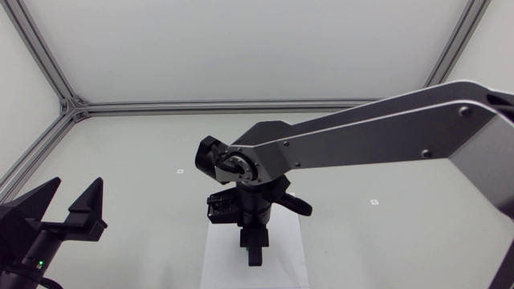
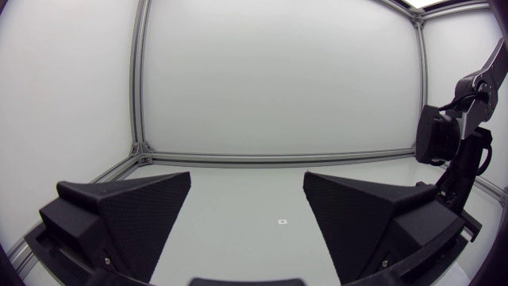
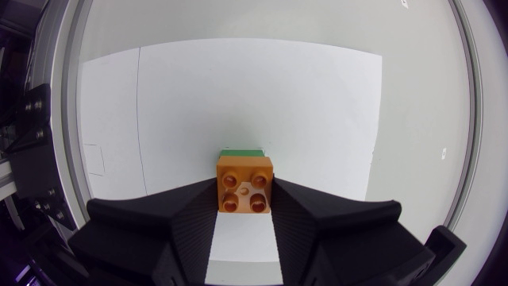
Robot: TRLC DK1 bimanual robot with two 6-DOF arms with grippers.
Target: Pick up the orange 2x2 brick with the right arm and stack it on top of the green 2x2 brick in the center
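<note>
Right gripper (image 1: pixel 252 255): clamped on the orange brick (image 3: pixel 244 184), one finger pressed to each of two opposite sides. From overhead it hangs straight down over the white sheet (image 1: pixel 217 261) at mid-table, hiding both bricks.
Orange brick: held in the fingers, directly above the green brick (image 3: pixel 242 151).
Green brick: just a thin strip peeking out past the orange one's far edge. I can't tell whether the two touch or whether the studs are seated.
Risk one: that green strip suggests a slight offset. If I press down like this, the studs could miss and the orange could sit crooked or push the green along the sheet.
Risk two: if I let go before it's pressed home, the orange may tip off. If I pull up with a finger dragging, the whole stack could lift.
Facing: studs up, toward the wrist camera, all four showing; sides square to the fingers.
Long axis: none, since the top is square.
Left gripper (image 2: pixel 248 187): fingers spread wide, nothing between them, well apart from the bricks.
</note>
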